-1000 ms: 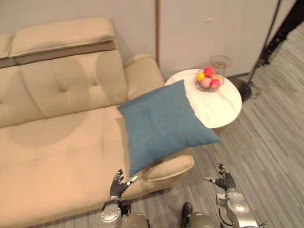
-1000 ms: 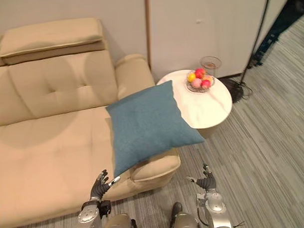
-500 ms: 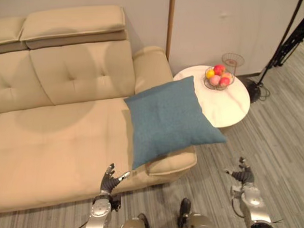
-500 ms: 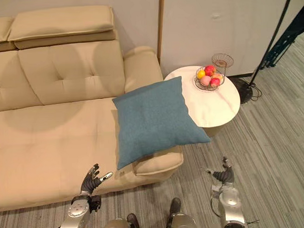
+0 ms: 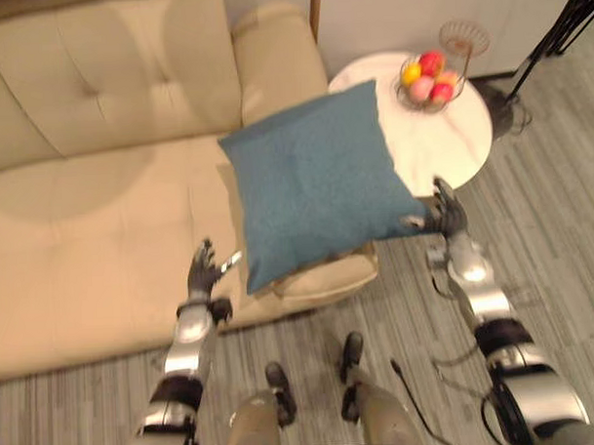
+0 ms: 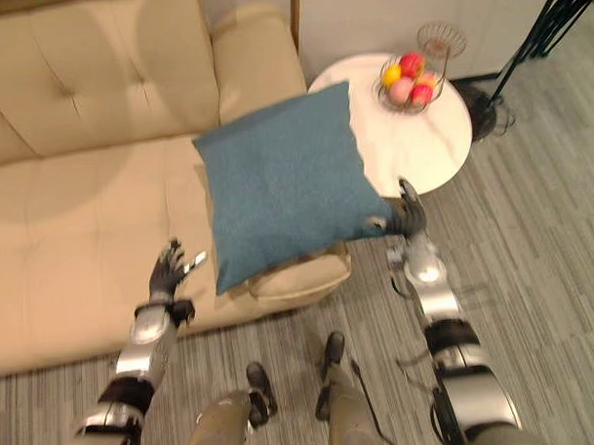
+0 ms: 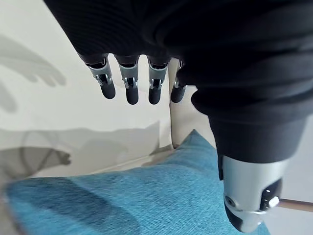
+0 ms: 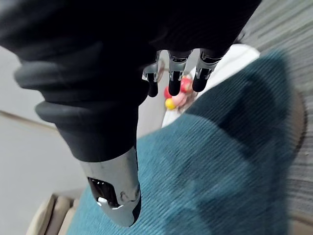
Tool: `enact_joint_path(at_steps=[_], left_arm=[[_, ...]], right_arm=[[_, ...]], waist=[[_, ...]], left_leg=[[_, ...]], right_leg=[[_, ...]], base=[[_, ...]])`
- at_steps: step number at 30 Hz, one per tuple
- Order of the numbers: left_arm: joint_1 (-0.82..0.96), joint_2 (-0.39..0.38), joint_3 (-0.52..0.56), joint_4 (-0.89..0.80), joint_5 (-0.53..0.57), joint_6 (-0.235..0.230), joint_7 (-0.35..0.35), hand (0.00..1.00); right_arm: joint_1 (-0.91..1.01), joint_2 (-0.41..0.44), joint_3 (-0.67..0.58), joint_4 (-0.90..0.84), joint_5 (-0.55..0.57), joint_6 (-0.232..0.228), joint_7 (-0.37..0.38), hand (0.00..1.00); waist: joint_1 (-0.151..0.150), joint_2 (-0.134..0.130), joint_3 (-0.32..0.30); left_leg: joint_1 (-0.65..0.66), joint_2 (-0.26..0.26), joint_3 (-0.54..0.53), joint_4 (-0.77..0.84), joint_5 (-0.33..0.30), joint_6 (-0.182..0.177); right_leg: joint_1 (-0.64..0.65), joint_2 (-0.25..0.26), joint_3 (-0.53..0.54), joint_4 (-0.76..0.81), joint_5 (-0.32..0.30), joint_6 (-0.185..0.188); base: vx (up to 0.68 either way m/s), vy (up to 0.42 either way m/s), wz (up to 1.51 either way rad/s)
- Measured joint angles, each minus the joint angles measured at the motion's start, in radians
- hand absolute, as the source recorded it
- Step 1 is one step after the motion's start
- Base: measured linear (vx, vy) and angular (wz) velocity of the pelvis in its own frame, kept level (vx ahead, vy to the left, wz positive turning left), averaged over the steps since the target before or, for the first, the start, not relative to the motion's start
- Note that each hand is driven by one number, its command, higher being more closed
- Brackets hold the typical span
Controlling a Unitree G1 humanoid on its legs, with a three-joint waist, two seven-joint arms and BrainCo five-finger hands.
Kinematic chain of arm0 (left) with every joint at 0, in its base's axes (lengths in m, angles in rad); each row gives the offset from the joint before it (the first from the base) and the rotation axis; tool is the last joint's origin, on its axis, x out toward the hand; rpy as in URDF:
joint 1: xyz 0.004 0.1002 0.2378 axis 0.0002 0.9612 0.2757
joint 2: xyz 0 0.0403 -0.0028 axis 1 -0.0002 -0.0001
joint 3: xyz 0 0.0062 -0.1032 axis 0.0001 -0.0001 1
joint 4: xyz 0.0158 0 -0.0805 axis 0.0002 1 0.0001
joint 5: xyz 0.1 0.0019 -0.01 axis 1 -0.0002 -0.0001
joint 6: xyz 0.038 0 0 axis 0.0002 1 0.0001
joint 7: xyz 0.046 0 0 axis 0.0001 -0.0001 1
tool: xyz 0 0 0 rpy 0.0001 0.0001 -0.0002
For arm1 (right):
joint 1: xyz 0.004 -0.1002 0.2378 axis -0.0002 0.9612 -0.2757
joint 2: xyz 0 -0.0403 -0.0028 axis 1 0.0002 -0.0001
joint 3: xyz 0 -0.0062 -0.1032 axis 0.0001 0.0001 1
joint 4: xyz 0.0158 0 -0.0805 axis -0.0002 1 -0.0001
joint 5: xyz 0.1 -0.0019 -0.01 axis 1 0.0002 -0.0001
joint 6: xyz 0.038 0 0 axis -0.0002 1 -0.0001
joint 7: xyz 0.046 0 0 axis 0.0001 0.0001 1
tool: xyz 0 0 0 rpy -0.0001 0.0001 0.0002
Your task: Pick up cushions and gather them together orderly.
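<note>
A blue square cushion [image 5: 310, 183] lies tilted over the right arm of the beige sofa [image 5: 82, 220], its right edge reaching over the round white table [image 5: 455, 144]. My left hand [image 5: 203, 270] is open, fingers straight, a little left of the cushion's lower left corner and apart from it. My right hand [image 5: 445, 215] is open at the cushion's lower right corner, close to it or just touching. In the left wrist view the cushion [image 7: 122, 205] spreads below the straight fingers [image 7: 129, 85]. In the right wrist view the cushion [image 8: 220, 171] lies close under the hand.
A wire bowl of fruit [image 5: 427, 76] and a wire cup [image 5: 463, 39] stand on the table's far side. A black stand [image 5: 554, 28] rises at the far right. Grey striped floor [image 5: 561, 223] runs along the sofa's front and right.
Both arms have stretched forward: the right hand rose to the cushion's right corner, the left hand came up near its left corner. The camera has tipped down and closer.
</note>
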Motion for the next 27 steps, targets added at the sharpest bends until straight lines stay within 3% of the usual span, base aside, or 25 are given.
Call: enact_joint_path(at_steps=[4,5,6,8,12,16,23,27], left_arm=[[-0.268,0.014,-0.035,0.121,-0.057,-0.008,0.041,0.00],[-0.299,0.014,-0.042,0.138,-0.068,-0.008,0.043,1.00],[-0.370,0.012,-0.067,0.175,-0.084,-0.008,0.046,1.00],[-0.450,0.006,-0.102,0.223,-0.112,-0.008,0.051,1.00],[-0.548,-0.040,-0.121,0.284,-0.228,-0.010,0.064,1.00],[-0.551,0.003,-0.120,0.268,-0.266,-0.022,0.064,1.00],[-0.547,0.034,-0.112,0.111,-0.268,-0.039,0.080,1.00],[-0.367,0.033,-0.112,-0.163,-0.255,-0.040,0.104,1.00]], right_arm=[[-0.257,0.004,0.077,0.116,0.032,0.004,-0.019,0.00],[-0.287,0.005,0.083,0.133,0.036,0.005,-0.026,0.00],[-0.350,0.012,0.096,0.165,0.042,0.014,-0.043,1.00],[-0.423,0.021,0.117,0.203,0.047,0.022,-0.056,1.00],[-0.489,0.017,0.144,0.231,0.067,0.026,-0.074,1.00],[-0.496,0.015,0.193,0.202,0.078,0.018,-0.074,1.00],[-0.413,0.003,0.204,0.007,0.087,0.016,-0.074,1.00],[-0.194,0.006,0.203,-0.199,0.118,0.016,-0.073,1.00]], waist=[[0.008,-0.005,0.086],[0.008,-0.005,0.102],[0.006,-0.005,0.131],[-0.012,-0.005,0.149],[-0.020,-0.006,0.151],[-0.036,-0.007,0.161],[-0.038,-0.006,0.195],[-0.038,-0.005,0.199]], left_leg=[[-0.100,0.007,-0.021,0.063,0.002,0.005],[-0.109,0.007,-0.024,0.070,0.003,0.007],[-0.130,0.007,-0.033,0.085,0.003,0.014],[-0.175,0.006,-0.046,0.103,0.009,0.023],[-0.250,0.012,-0.056,0.138,0.008,0.037],[-0.264,0.026,-0.064,0.141,0.009,0.035],[-0.249,0.041,-0.064,0.143,0.025,0.018],[-0.142,0.036,-0.067,0.095,0.025,0.017]], right_leg=[[-0.066,0.000,0.008,0.000,0.040,-0.009],[-0.070,0.000,0.009,-0.001,0.044,-0.013],[-0.083,-0.001,0.010,-0.001,0.055,-0.011],[-0.108,-0.004,0.015,-0.011,0.080,-0.012],[-0.151,-0.002,0.026,-0.033,0.098,-0.012],[-0.162,0.012,0.028,-0.033,0.098,-0.012],[-0.147,0.031,0.042,-0.050,0.099,-0.013],[-0.052,0.035,0.056,-0.074,0.098,-0.013]], base=[[-0.12,0.038,0.13],[-0.16,0.065,0.07],[-0.11,0.038,0.13],[-0.12,0.053,0.14],[-0.09,0.031,0.06],[-0.04,-0.036,-0.02],[0.02,-0.032,-0.06],[0.10,0.018,-0.03]])
